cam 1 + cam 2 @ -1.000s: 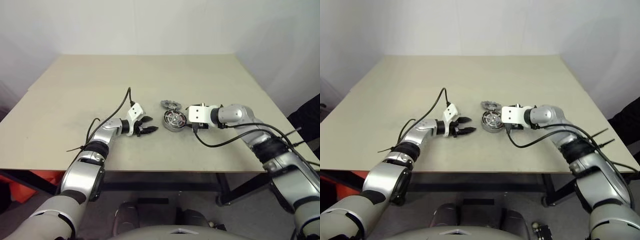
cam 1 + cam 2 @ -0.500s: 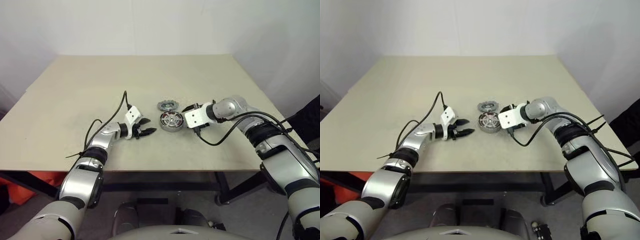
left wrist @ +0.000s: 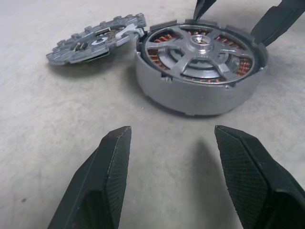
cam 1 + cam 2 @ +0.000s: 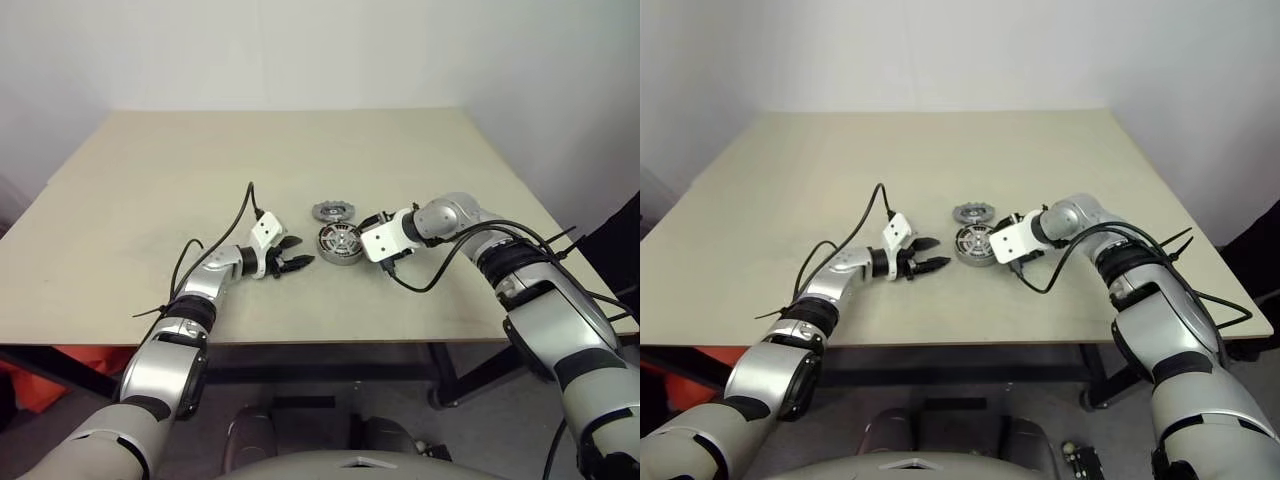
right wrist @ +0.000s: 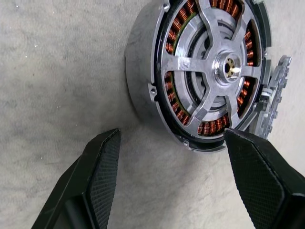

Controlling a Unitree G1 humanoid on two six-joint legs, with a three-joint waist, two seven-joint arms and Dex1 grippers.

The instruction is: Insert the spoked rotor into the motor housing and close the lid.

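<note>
Left gripper (image 4: 296, 263) empty, jaws apart, aimed level at the motor housing (image 4: 340, 243) just to its right. Spoked rotor (image 3: 200, 47) looks seated, hub axis up. Lid (image 4: 333, 211) lies tilted, touching the housing's far edge. Right gripper (image 5: 176, 157) nearer, angled down, jaws wide, empty.

The motor housing (image 3: 200, 71) sits flat between the two grippers, the spoked rotor (image 5: 214, 71) already seated in it, copper windings showing between silver spokes. The lid (image 3: 97, 40), grey and notched, lies off, touching the housing's far side.
</note>
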